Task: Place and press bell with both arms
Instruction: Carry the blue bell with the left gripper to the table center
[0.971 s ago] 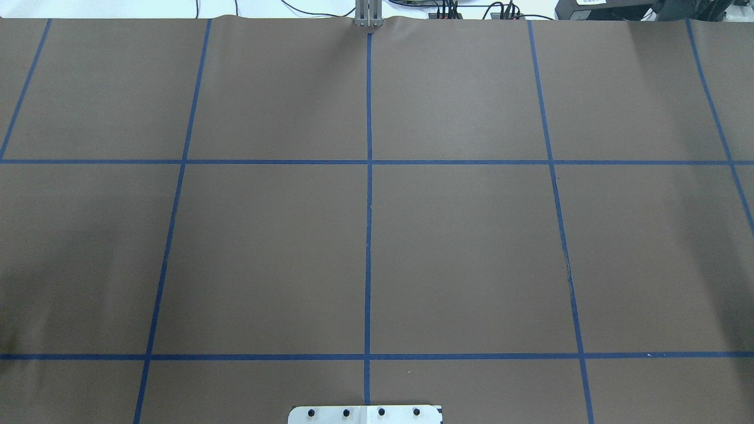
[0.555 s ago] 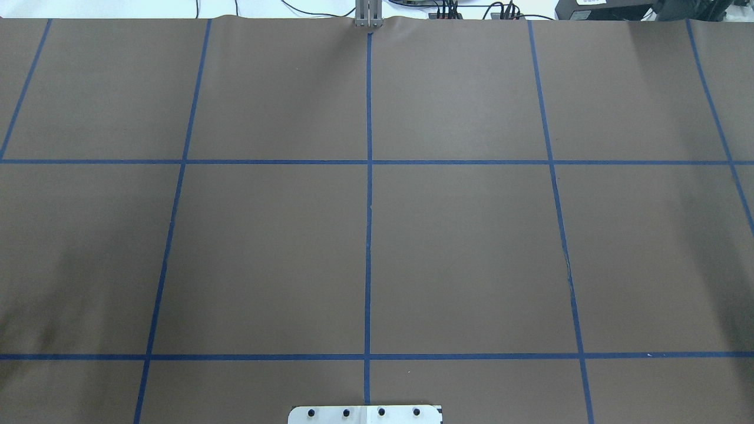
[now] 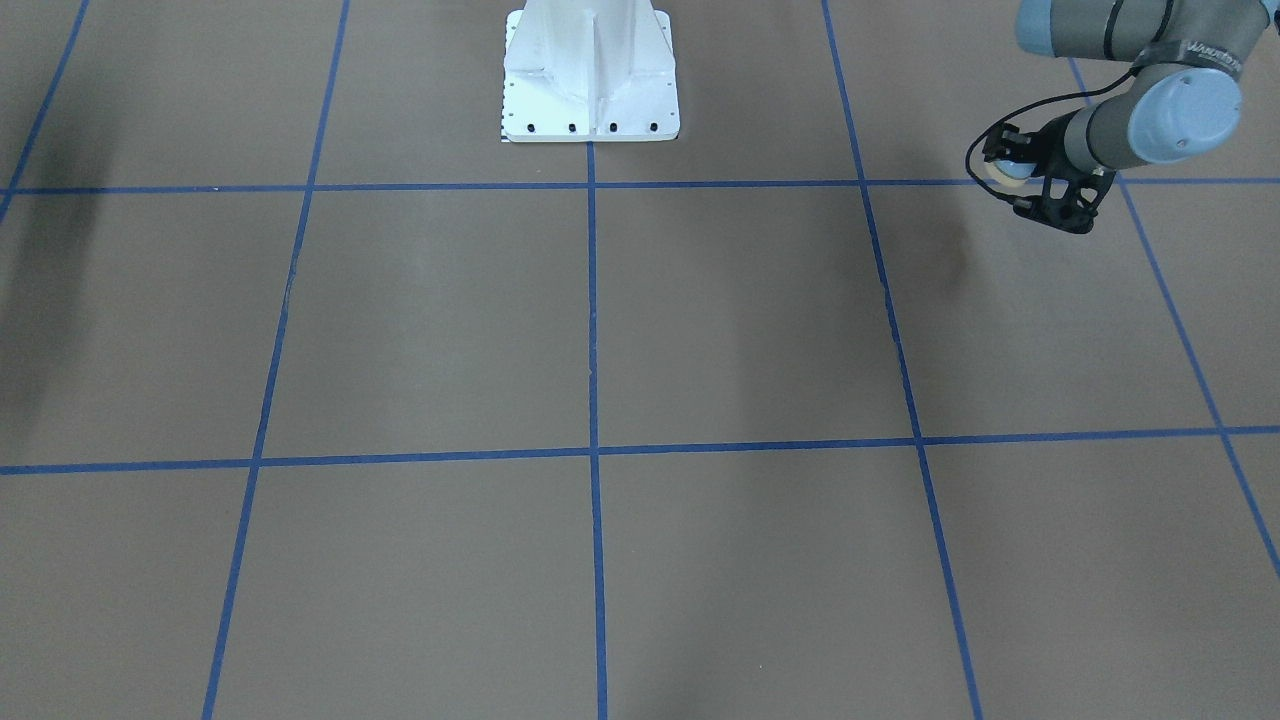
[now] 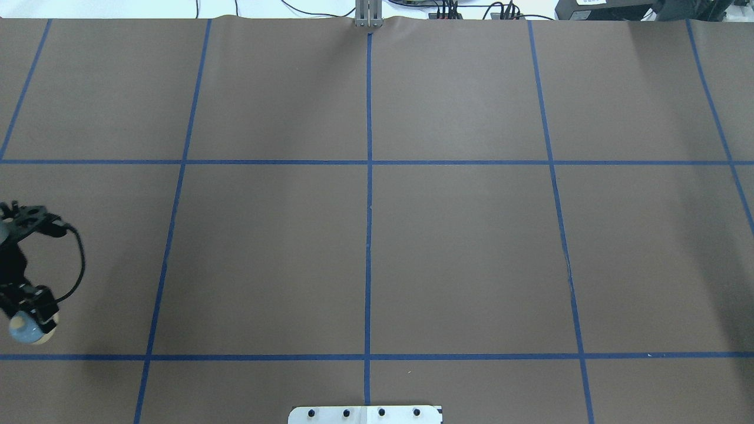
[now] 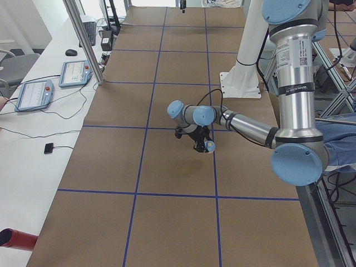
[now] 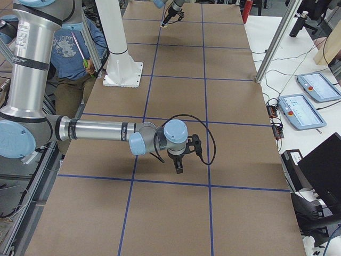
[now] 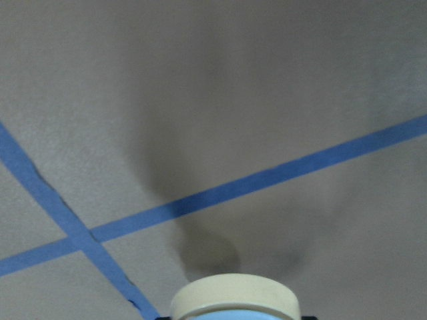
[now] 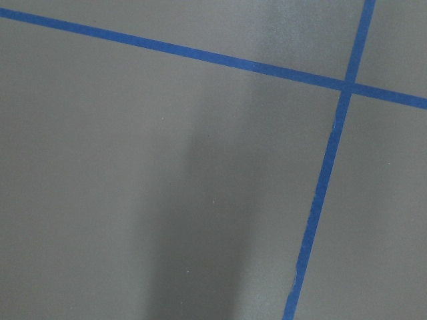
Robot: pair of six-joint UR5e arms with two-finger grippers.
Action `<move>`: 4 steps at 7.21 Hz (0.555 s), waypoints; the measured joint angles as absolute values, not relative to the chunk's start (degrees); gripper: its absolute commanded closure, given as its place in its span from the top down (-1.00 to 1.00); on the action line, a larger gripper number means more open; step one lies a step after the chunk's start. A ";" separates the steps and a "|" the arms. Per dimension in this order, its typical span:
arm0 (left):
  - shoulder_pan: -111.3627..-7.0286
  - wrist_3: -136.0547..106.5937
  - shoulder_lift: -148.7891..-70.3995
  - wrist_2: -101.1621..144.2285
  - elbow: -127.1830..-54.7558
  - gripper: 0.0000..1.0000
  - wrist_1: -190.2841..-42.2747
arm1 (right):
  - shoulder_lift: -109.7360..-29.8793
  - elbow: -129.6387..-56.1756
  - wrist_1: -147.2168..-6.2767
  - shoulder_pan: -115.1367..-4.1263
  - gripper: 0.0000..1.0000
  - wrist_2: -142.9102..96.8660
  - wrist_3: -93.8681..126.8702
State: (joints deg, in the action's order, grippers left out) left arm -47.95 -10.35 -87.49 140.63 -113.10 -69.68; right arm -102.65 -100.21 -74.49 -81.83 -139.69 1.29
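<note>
Overhead, now showing the left gripper (image 4: 29,315) in at the left edge of the table (image 4: 459,247), where nothing but brown paper was lying a moment ago, clamping the bell (image 4: 22,331) near a blue tape line (image 4: 235,357). From the front and the left end, holding that bell clear of the table, above its shadow, fingers closed on its sides; from the left wrist, showing its cream base and a bit of its blue part over a tape crossing. From the right end, hanging the right gripper (image 6: 178,166) low over the table, well apart from the bell, not letting its opening be told.
</note>
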 measured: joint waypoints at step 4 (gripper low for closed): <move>-46.09 -26.24 -118.63 140.75 -97.27 -0.79 -62.72 | -102.50 -100.13 -74.53 -81.83 1.00 -139.72 1.43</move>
